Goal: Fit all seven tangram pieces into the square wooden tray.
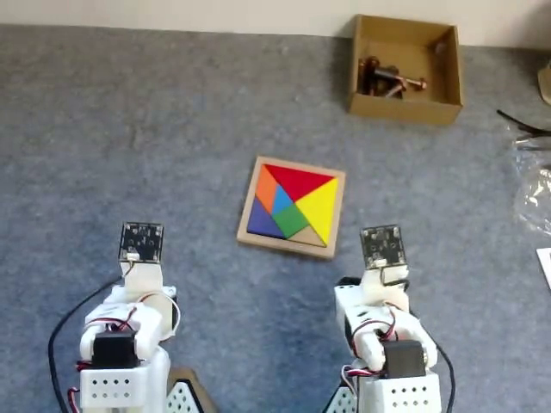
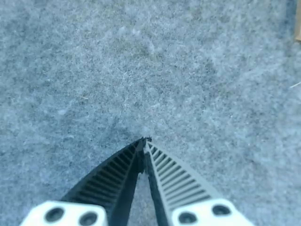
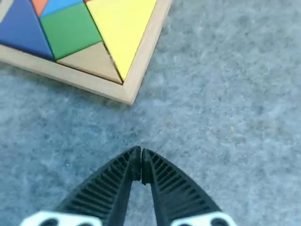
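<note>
The square wooden tray point(image 1: 250, 229) lies mid-table on the grey felt, with coloured tangram pieces inside: red point(image 1: 297, 181), yellow point(image 1: 320, 209), orange point(image 1: 268, 191), light blue point(image 1: 281, 201), green point(image 1: 292, 219), dark blue point(image 1: 262, 219) and a tan one point(image 1: 315, 241). In the right wrist view the tray's corner point(image 3: 130, 96) shows with the yellow piece point(image 3: 122, 23), green piece point(image 3: 70, 30) and tan piece point(image 3: 94, 61). My right gripper point(image 3: 140, 155) is shut and empty, a short way from that corner. My left gripper point(image 2: 145, 142) is shut over bare felt, left of the tray.
A cardboard box point(image 1: 405, 107) holding small metal parts stands at the back right. Cables and a plastic bag point(image 1: 535, 194) lie at the right edge. Both arm bases point(image 1: 120, 361) sit at the front edge of the table.
</note>
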{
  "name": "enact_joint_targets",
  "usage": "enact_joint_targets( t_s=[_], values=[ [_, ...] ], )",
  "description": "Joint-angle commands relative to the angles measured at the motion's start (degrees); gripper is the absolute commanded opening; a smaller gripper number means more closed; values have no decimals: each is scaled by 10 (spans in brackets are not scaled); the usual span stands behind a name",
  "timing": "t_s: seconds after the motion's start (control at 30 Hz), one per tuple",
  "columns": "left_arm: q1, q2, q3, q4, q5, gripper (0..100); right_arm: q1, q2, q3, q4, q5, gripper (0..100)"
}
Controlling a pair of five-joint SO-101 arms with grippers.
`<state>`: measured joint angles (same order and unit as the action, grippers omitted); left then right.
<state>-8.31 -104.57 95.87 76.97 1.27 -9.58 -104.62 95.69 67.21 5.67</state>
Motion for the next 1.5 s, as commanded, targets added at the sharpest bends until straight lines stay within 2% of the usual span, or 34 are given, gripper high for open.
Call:
enact_joint_targets(
  t_s=[0.0,1.47],
  values=[
    [-7,-3,13,4,-4,7,-3,-3,74,25,-8,6],
    [-7,-3,13,4,-4,7,-3,-5,74,42,-5,5]
  ],
)
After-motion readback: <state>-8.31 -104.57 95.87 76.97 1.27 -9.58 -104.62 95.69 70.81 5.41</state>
